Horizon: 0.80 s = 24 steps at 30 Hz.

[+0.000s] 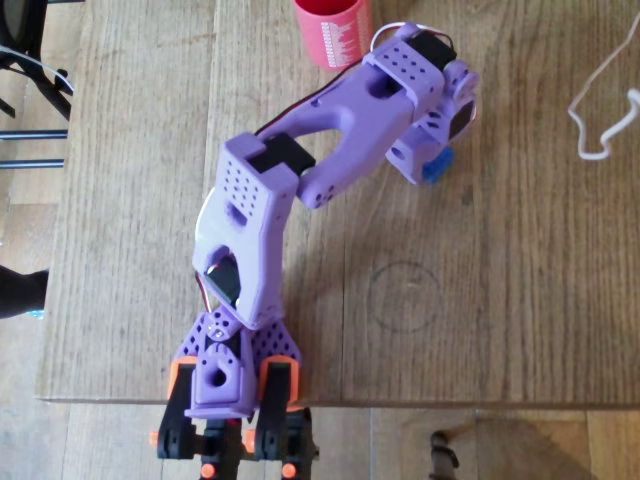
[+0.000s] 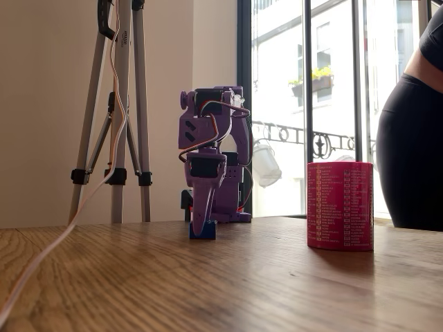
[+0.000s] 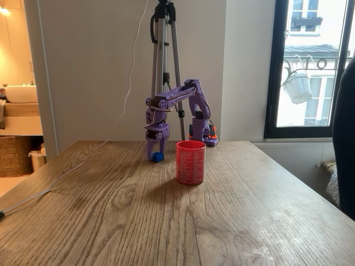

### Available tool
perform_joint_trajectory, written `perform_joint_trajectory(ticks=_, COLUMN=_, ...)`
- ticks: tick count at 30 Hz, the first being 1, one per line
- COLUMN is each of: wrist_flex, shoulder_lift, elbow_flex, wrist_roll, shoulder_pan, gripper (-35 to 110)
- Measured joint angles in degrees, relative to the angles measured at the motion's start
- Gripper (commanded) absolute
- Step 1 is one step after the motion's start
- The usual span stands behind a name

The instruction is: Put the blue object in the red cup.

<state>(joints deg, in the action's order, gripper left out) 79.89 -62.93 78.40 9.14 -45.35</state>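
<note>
The blue object (image 1: 436,167) is a small bright-blue brick resting on the wooden table (image 1: 520,300). My purple gripper (image 1: 430,160) points straight down over it, and its fingertips (image 2: 201,220) close on the brick (image 2: 202,231) at table level. In a fixed view the brick (image 3: 158,157) pokes out beside the lower finger (image 3: 151,151). The red cup (image 1: 332,30) with white printed text stands upright at the top edge of the overhead view, a short way left of the gripper. In both fixed views the cup (image 2: 340,205) (image 3: 190,162) stands apart from the brick.
A white cable (image 1: 600,110) lies looped on the table at the right in the overhead view. A tripod (image 2: 114,104) stands behind the table. A person (image 2: 412,124) stands by the window near the cup. The arm's base (image 1: 232,385) is clamped to the table's edge.
</note>
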Motion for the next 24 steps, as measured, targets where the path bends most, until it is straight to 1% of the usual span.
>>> perform_joint_trajectory(ticks=9, wrist_flex=-0.70, shoulder_lift=0.00, elbow_flex=0.00, wrist_roll=0.26, shoulder_pan=-1.93, gripper=1)
perform_joint_trajectory(ticks=15, wrist_flex=-2.37, shoulder_lift=-0.62, elbow_flex=-2.37, wrist_roll=2.72, shoulder_pan=-4.83, gripper=1)
perform_joint_trajectory(ticks=19, wrist_flex=-2.90, shoulder_lift=-7.73, elbow_flex=-8.61, wrist_roll=4.92, shoulder_pan=-8.61, gripper=1)
perform_joint_trajectory(ticks=24, wrist_flex=-3.87, shoulder_lift=-19.34, elbow_flex=-12.92, wrist_roll=9.49, shoulder_pan=-7.65, gripper=1)
